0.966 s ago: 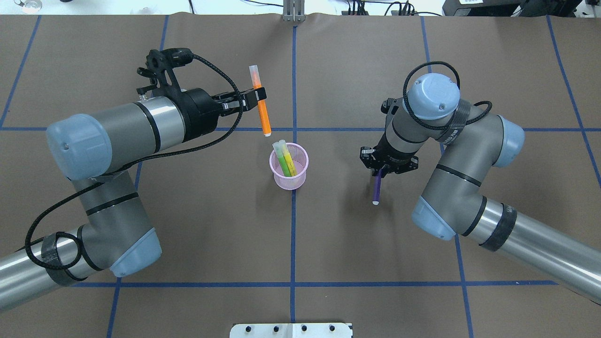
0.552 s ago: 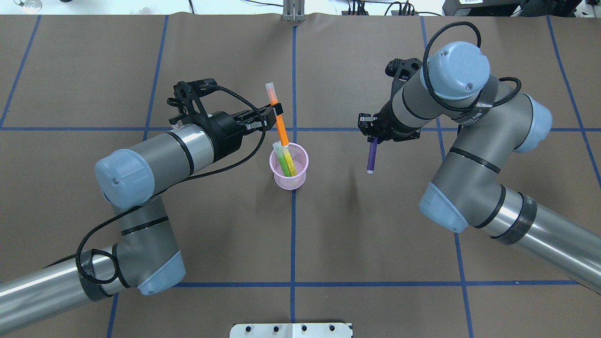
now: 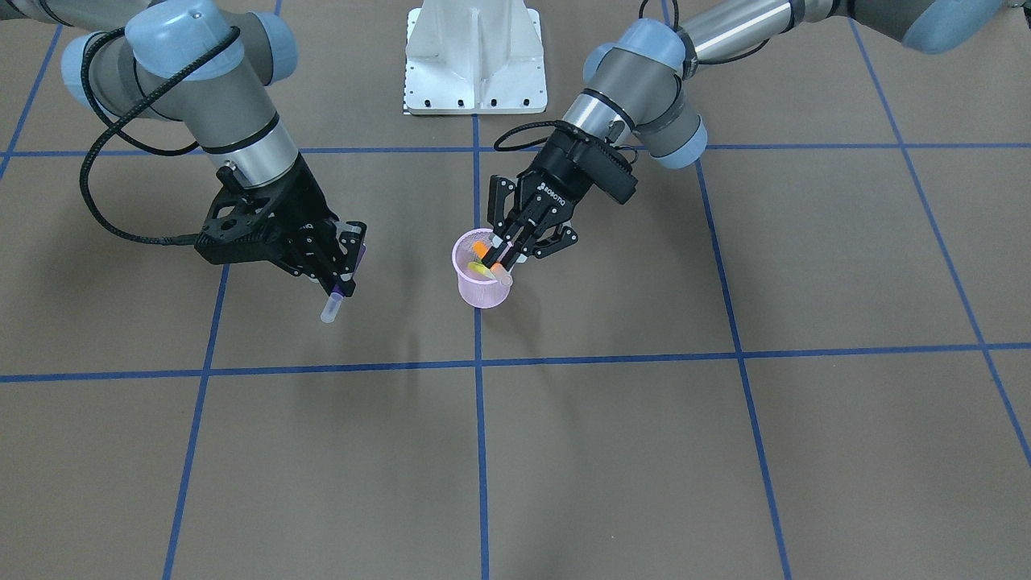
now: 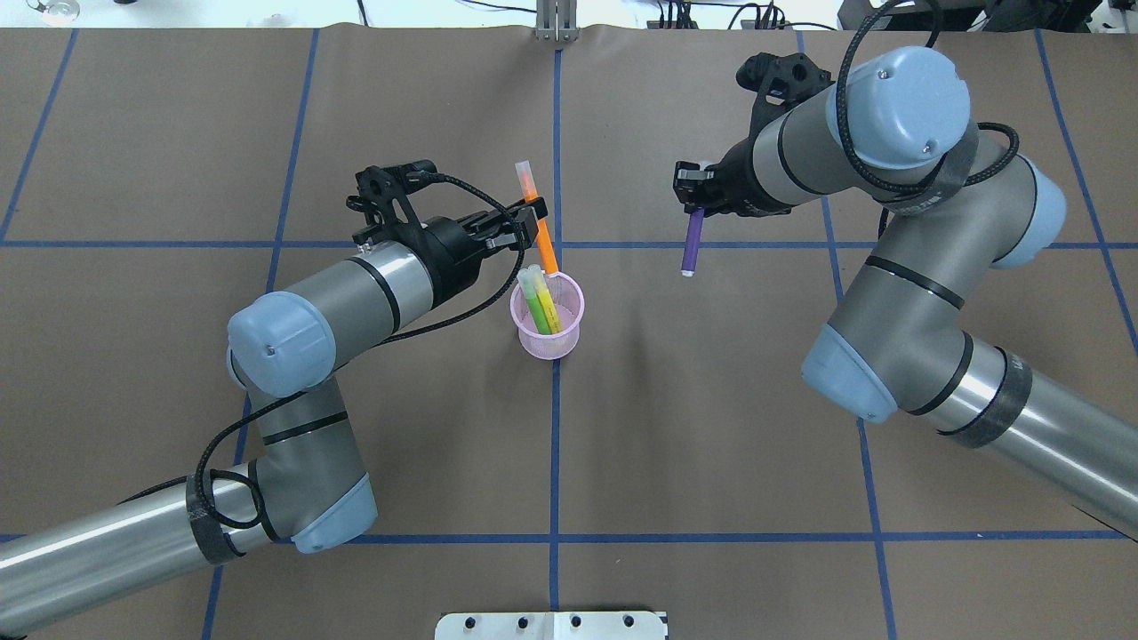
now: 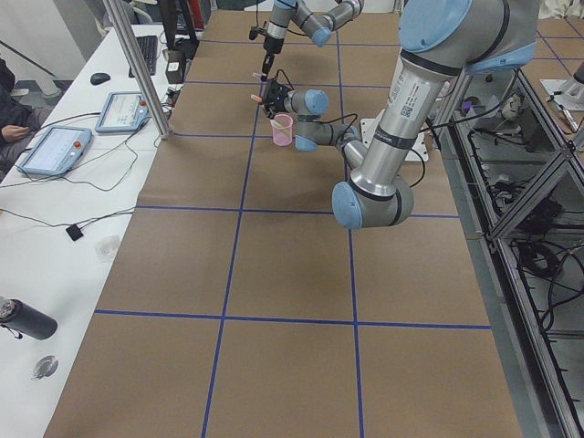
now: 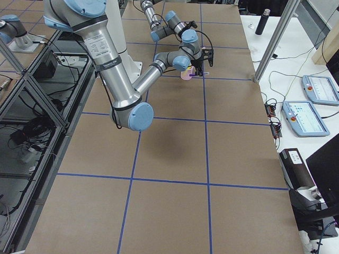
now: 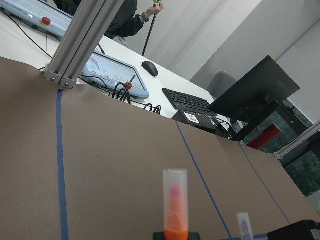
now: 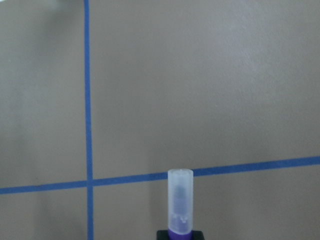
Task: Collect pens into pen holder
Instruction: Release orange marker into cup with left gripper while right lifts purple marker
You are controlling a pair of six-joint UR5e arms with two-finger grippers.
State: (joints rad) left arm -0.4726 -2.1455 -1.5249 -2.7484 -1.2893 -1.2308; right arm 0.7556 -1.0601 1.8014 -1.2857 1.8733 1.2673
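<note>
The pink mesh pen holder [image 4: 558, 345] stands at the table's middle; it also shows in the front view [image 3: 483, 296]. A green pen [image 4: 534, 305] and a yellow one lean inside it. My left gripper [image 4: 536, 213] is shut on the orange pen [image 4: 543, 240], which tilts with its pale cap up and its lower end at the holder's far rim. In the front view this gripper [image 3: 506, 256] is right over the holder's mouth. My right gripper [image 4: 694, 204] is shut on the purple pen [image 4: 690, 242] and holds it in the air, right of the holder and apart from it.
Brown paper with blue tape lines [image 4: 555, 444] covers the table. The white robot base plate [image 3: 475, 56] is at the near edge by the robot. Both arms' elbows hang over the table's left and right halves. A desk with tablets [image 5: 55, 146] runs along the far side.
My left gripper has carried the orange pen right and down, so its lower end now meets the holder's rim. My right gripper has lifted the purple pen and moved it away from the robot.
</note>
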